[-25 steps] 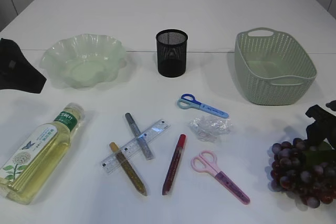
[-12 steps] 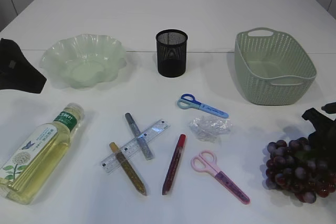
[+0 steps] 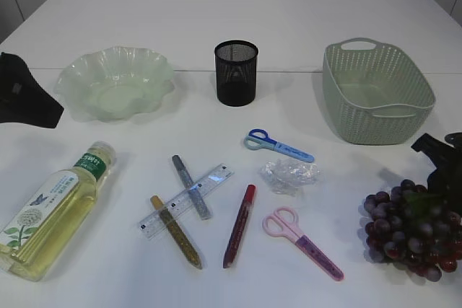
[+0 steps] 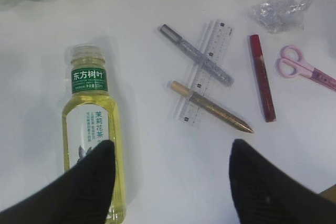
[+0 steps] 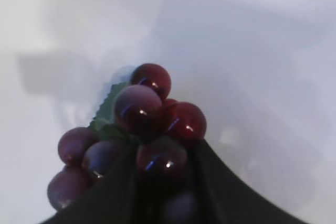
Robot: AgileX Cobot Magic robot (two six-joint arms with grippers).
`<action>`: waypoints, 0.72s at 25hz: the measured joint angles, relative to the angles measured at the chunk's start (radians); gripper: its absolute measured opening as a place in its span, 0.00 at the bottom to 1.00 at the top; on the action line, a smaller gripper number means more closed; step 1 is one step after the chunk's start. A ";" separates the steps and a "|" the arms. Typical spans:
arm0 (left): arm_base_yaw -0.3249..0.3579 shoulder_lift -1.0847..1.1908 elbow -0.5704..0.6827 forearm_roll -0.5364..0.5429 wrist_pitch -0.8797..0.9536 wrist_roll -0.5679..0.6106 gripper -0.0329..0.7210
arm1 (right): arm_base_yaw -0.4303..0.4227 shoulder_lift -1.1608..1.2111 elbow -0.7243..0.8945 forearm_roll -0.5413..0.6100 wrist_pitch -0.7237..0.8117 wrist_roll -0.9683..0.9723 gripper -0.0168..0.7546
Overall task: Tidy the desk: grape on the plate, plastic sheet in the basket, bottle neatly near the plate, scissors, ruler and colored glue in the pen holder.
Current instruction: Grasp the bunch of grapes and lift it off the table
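A bunch of dark purple grapes (image 3: 408, 229) lies at the right front, and my right gripper (image 5: 163, 157) is shut on its top berries, one finger on each side. My left gripper (image 4: 171, 148) hangs open above the table, its left finger over the lying bottle (image 3: 54, 210) of yellow tea. Mid-table lie the clear ruler (image 3: 216, 178), silver (image 3: 180, 169), gold (image 3: 175, 231) and red (image 3: 240, 225) glue sticks, blue scissors (image 3: 278, 146), pink scissors (image 3: 299, 242) and the crumpled plastic sheet (image 3: 289, 176). The green plate (image 3: 115, 84) is back left, the black pen holder (image 3: 236, 72) behind centre.
The green woven basket (image 3: 377, 91) stands at the back right, just behind the right arm (image 3: 439, 167). A black part of the left arm (image 3: 22, 99) juts in at the left edge beside the plate.
The right gripper's fingers have closed onto the grapes. The bunch has shifted a little left and away from the front edge. The left arm has not moved.
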 joint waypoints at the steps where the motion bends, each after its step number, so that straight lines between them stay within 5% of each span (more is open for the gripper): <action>1: 0.000 0.000 0.000 0.000 0.000 0.000 0.70 | 0.000 -0.019 0.000 0.009 0.000 -0.027 0.29; 11: 0.000 0.000 0.000 0.000 0.000 0.000 0.70 | 0.000 -0.226 0.002 0.131 0.014 -0.355 0.28; 18: 0.000 0.000 0.000 0.000 0.000 0.000 0.70 | 0.000 -0.314 0.002 0.417 0.097 -0.709 0.28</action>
